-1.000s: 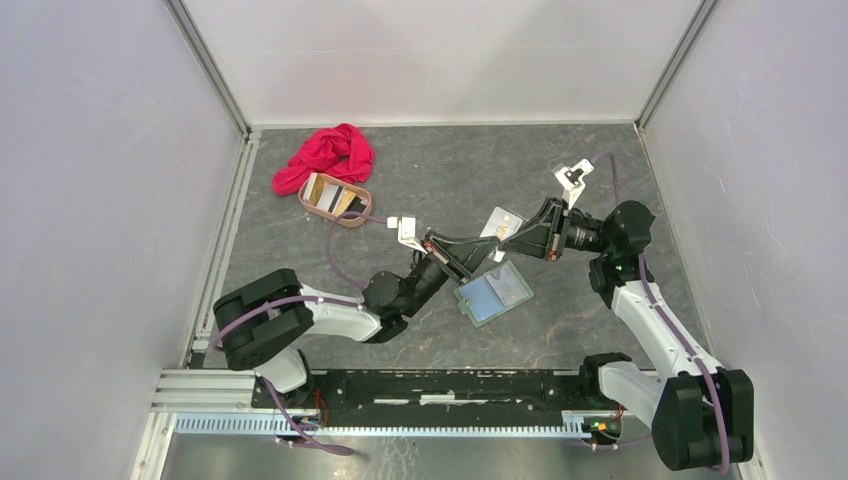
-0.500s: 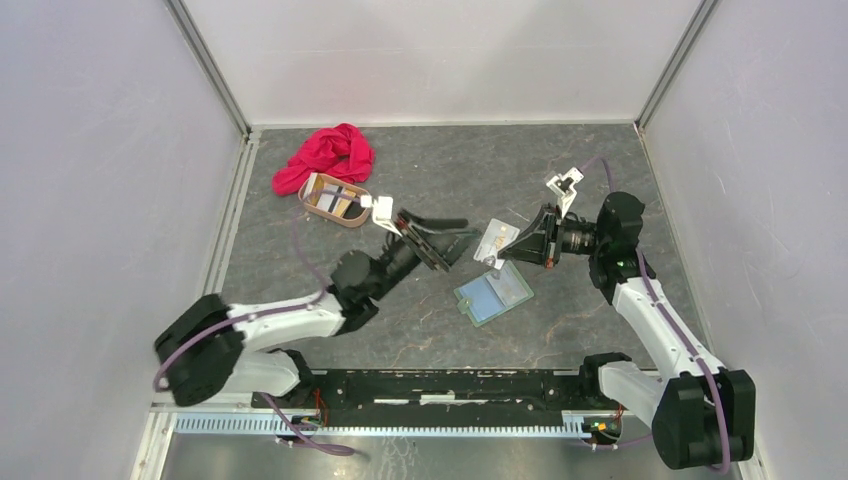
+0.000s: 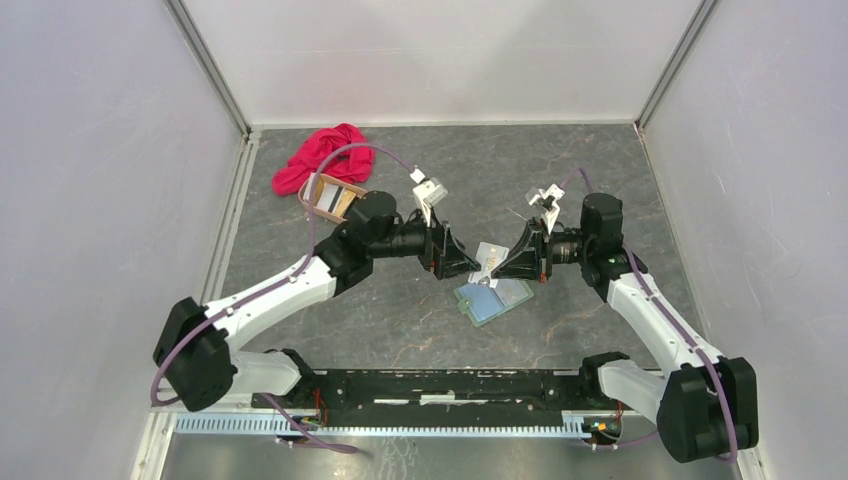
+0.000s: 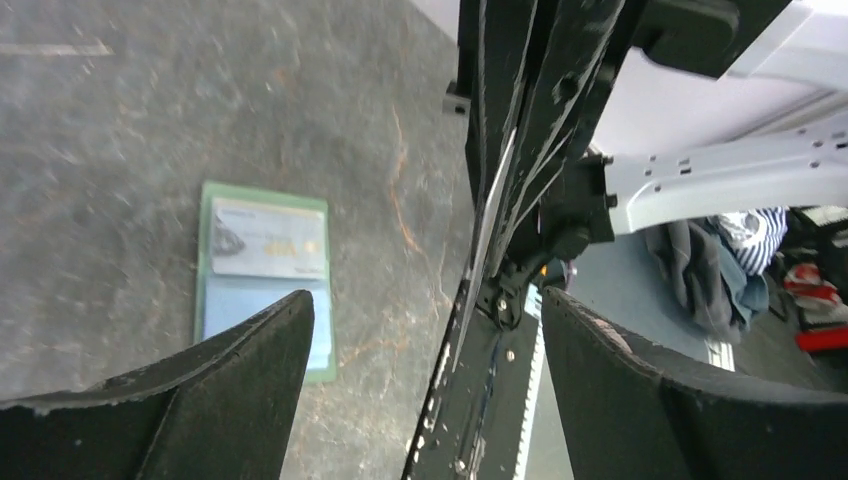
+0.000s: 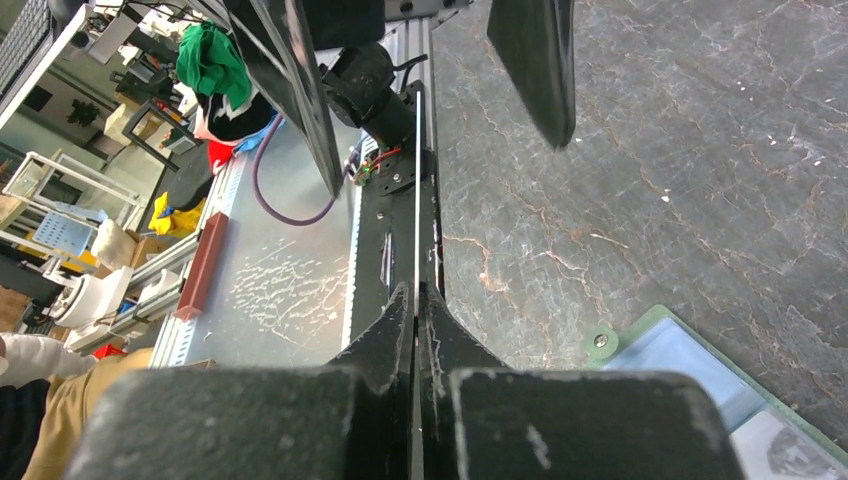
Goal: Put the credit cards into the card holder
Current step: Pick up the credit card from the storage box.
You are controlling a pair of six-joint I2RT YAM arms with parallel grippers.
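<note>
The card holder [image 3: 495, 300] lies open on the table with one pale card [image 4: 270, 250] tucked in its pocket. Just above it my right gripper [image 3: 503, 267] is shut on a silvery-white credit card [image 3: 489, 259], which shows edge-on in the right wrist view [image 5: 416, 200]. My left gripper [image 3: 466, 264] faces it from the left, open. The card's free end [image 4: 488, 225] reaches between the left fingers [image 4: 250, 380] without touching them. In the right wrist view the holder's snap corner [image 5: 600, 341] shows at the lower right.
A pinkish-tan oval tray [image 3: 322, 210] with more cards stands at the back left, and a red cloth [image 3: 325, 155] lies bunched behind it. White walls close in the table on three sides. The arms' black base rail [image 3: 450, 385] runs along the near edge.
My left gripper opened, pulled back from the card, then swung round to face the right gripper. The right gripper carried the card lower, toward the holder.
</note>
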